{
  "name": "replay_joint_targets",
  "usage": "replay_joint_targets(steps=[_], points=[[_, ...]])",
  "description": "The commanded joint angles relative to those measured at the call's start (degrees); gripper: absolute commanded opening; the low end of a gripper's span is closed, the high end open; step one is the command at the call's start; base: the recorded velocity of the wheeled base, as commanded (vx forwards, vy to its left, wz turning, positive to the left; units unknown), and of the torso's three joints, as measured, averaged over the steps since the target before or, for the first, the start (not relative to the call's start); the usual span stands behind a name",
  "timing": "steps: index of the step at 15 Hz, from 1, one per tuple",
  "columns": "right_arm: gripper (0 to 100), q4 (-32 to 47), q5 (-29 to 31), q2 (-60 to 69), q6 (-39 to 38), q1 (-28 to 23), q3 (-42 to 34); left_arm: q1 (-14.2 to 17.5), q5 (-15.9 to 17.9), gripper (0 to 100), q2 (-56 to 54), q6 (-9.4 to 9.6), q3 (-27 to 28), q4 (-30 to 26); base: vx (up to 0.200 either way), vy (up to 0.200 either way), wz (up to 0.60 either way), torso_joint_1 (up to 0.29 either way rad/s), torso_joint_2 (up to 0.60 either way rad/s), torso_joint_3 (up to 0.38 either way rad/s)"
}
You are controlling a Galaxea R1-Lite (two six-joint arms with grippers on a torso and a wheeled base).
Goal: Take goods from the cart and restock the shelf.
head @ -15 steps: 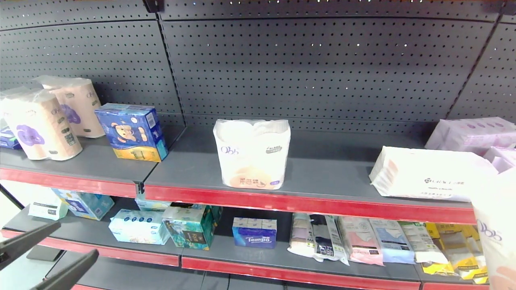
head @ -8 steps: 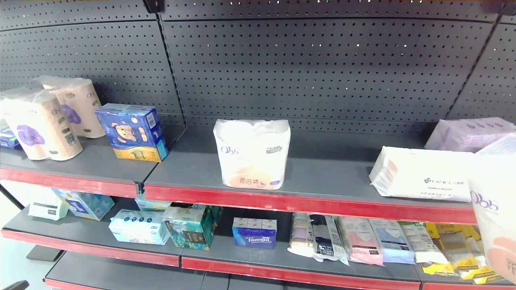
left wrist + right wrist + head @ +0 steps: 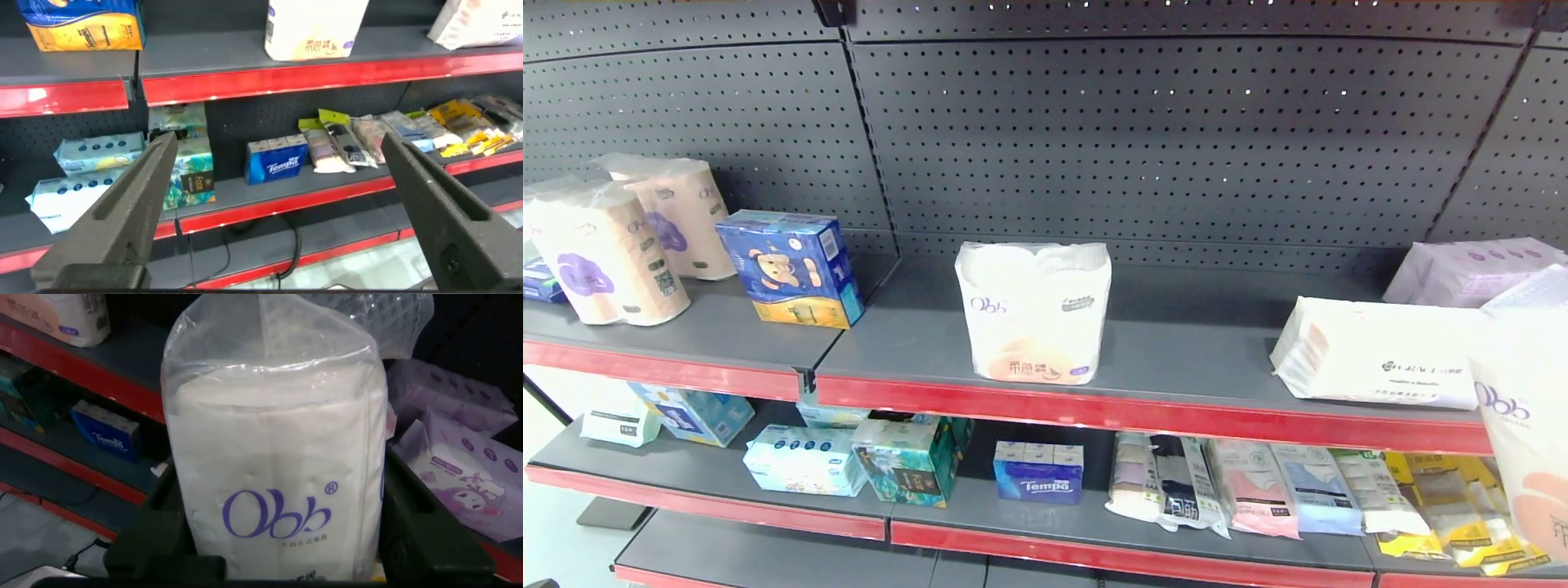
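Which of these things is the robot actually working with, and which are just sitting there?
In the job: white roll pack, clamped in the right claw; upper shelf, where a matching pack stands.
Just there: blue box; flat white pack; lower-shelf packets; left claw, open and empty.

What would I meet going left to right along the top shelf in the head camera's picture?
First the beige roll packs → blue box → white roll pack → flat white pack → held roll pack, in front of the shelf's right end.
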State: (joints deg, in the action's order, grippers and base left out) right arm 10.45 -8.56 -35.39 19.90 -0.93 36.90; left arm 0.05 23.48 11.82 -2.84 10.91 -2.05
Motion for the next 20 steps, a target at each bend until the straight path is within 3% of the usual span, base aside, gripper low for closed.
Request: replay_joint_targets(steps=[1, 3, 8, 11, 14, 17, 19, 20], points=[[0, 0.01, 0.12, 0.41, 0.06, -0.04, 0.01, -0.05, -0.01, 100, 0.3, 0.12, -0.19, -0.06, 0.0, 0.0, 0.6, 0.002, 0.01, 0.002], [0, 0.01, 0.21, 0.5, 0.06, -0.13, -0.07, -0.05, -0.01, 100, 0.22, 0.29, -0.28, -0.06, 0.0, 0.0, 0.6, 0.01, 0.0, 0.0], [0, -0.08, -0.49, -0.38, -0.03, 0.14, 2.39, -0.05, -0.01, 100, -1.89, 0.99, -1.15, -0.76, 0.0, 0.0, 0.0, 0.0, 0.0, 0.0], [0, -0.16, -3.57, -6.62, -0.73, 1.28, 9.33, 0.48, -0.19, 100, -7.87, 1.43, -0.8, -6.48, 0.0, 0.0, 0.0, 0.0, 0.0, 0.0], [0, -5.61, -5.15, -12.77, -1.17, 3.56, 11.79, 1.36, -6.34, 100, -8.92, 0.99, -1.15, -6.92, 0.0, 0.0, 0.0, 0.0, 0.0, 0.0], [0, -8.34, -5.33, -15.06, -1.26, 4.62, 11.79, 1.36, -7.31, 100, -9.1, 1.08, -1.24, -6.92, 0.0, 0.0, 0.0, 0.0, 0.0, 0.0], [0, -8.34, -5.77, -15.06, -1.17, 4.71, 11.79, 1.27, -9.94, 100, -9.1, 1.08, -2.21, -6.74, 0.0, 0.0, 0.0, 0.0, 0.0, 0.0], [0, -8.25, -5.77, -14.97, -1.26, 4.79, 11.7, 1.27, -13.46, 100, -9.1, 1.26, -3.62, -6.65, 0.0, 0.0, 0.0, 0.0, 0.0, 0.0]])
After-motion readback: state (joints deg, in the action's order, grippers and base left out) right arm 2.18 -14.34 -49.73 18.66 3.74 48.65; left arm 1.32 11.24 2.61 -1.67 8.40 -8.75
